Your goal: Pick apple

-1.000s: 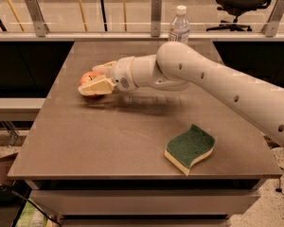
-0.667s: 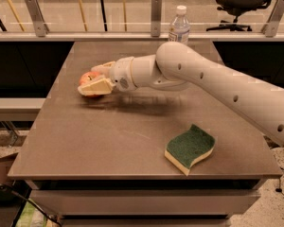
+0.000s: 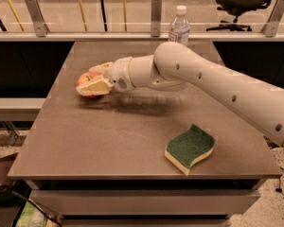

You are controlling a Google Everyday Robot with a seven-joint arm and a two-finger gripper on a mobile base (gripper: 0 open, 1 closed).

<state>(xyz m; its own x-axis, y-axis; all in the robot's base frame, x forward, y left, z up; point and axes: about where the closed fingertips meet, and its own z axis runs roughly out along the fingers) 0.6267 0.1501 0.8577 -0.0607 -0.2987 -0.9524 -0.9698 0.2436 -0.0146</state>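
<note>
In the upper left of the frame the gripper [image 3: 95, 81] sits low over the counter [image 3: 132, 141], its jaws clamped on the apple [image 3: 85, 78]. Only the jaws have moved over the last second, closing: arm and apple hold the same spot. The grasp looks made, and the lift has not yet begun.
</note>
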